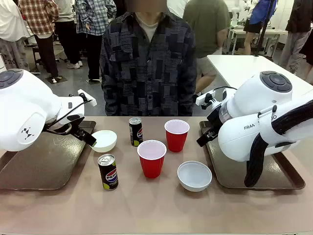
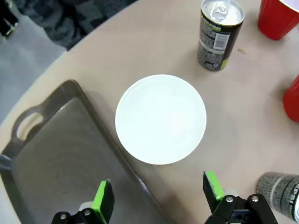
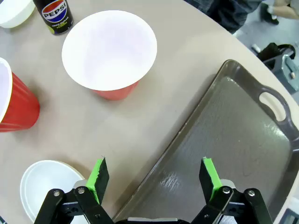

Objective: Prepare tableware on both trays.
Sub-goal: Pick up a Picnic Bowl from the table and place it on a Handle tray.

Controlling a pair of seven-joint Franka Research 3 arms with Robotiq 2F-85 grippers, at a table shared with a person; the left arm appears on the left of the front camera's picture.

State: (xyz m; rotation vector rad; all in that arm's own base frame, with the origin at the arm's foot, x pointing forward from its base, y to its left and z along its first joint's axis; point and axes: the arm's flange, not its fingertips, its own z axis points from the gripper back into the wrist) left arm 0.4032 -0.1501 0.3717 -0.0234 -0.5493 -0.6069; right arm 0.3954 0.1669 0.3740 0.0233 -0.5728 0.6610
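Two dark brown trays lie at the table's sides, the left tray [image 1: 39, 166] and the right tray [image 1: 286, 178], both bare. Between them stand two red cups [image 1: 176, 135] [image 1: 152, 159], two black Pepsi cans [image 1: 135, 131] [image 1: 107, 171] and two white bowls [image 1: 104, 141] [image 1: 194, 176]. My left gripper [image 2: 159, 196] hangs open over the left tray's inner edge, with the left bowl [image 2: 160, 119] ahead of it. My right gripper [image 3: 154, 179] is open over the right tray's edge [image 3: 196, 121], with the far cup [image 3: 110, 51] ahead of it. Both hold nothing.
A person in a dark patterned shirt [image 1: 149, 63] stands at the far side of the table, hands out of view. A white table [image 1: 244, 68] is behind on the right. My two arms' white bodies cover the outer parts of both trays.
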